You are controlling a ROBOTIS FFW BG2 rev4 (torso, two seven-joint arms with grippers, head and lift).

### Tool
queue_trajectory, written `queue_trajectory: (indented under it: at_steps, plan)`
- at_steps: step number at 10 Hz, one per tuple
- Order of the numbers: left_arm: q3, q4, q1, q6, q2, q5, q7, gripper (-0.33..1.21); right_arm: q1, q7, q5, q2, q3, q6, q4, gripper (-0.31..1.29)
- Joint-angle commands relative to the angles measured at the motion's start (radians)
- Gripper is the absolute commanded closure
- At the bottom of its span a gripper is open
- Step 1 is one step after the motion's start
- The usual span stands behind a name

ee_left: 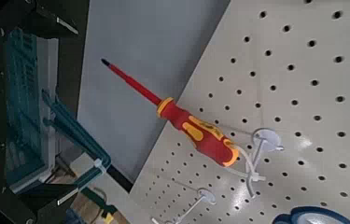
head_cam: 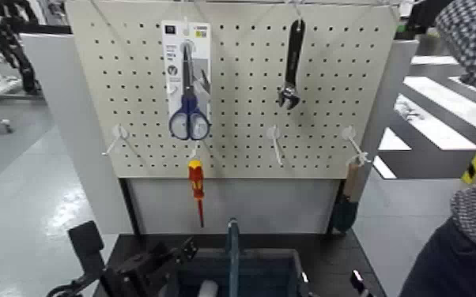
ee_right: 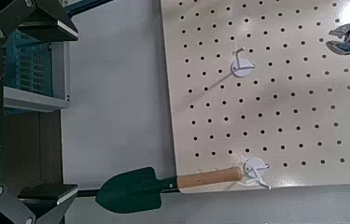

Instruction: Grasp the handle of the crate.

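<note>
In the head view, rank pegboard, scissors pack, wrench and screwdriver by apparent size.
1. Pegboard
2. Scissors pack
3. Wrench
4. Screwdriver

Wrench and screwdriver look close in length, so their order is unsure. All hang on the pegboard, so nearness hardly matters.

Screwdriver (ee_left: 177,117) on pegboard (ee_left: 303,84), crate (ee_left: 23,103) below

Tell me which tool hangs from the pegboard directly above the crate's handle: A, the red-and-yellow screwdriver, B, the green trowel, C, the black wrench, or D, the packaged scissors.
A: in the head view the red-and-yellow screwdriver hangs tip-down from the pegboard above and slightly left of the upright handle of the crate; the other three tools hang higher or farther aside.
</note>
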Motion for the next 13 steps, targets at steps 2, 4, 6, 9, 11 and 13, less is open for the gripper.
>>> queue_trajectory:
  at_steps: [2,4,6,9,11,13]
  plan:
    - [-0.009,0.087,-0.117,0.202,0.027,0.178,-0.089,0.12,-0.004,0.002,-0.006,-0.003,0.003,0.0,0.005,0.15]
    - [-0.032,0.157,-0.157,0.265,0.038,0.312,-0.107,0.12,-0.005,0.002,-0.007,-0.003,0.003,-0.002,0.007,0.15]
    - [-0.057,0.208,-0.194,0.298,0.049,0.404,-0.107,0.12,-0.005,0.002,-0.009,0.0,0.003,-0.003,0.008,0.15]
    - [-0.1,0.298,-0.25,0.369,0.07,0.531,-0.107,0.12,-0.005,0.002,-0.009,0.0,0.003,-0.003,0.008,0.15]
    - [-0.169,0.384,-0.321,0.413,0.101,0.593,-0.145,0.12,-0.005,0.002,-0.009,0.0,0.005,0.0,0.008,0.15]
    - [-0.224,0.455,-0.376,0.43,0.113,0.608,-0.187,0.12,-0.007,0.002,-0.01,0.002,0.006,0.0,0.008,0.15]
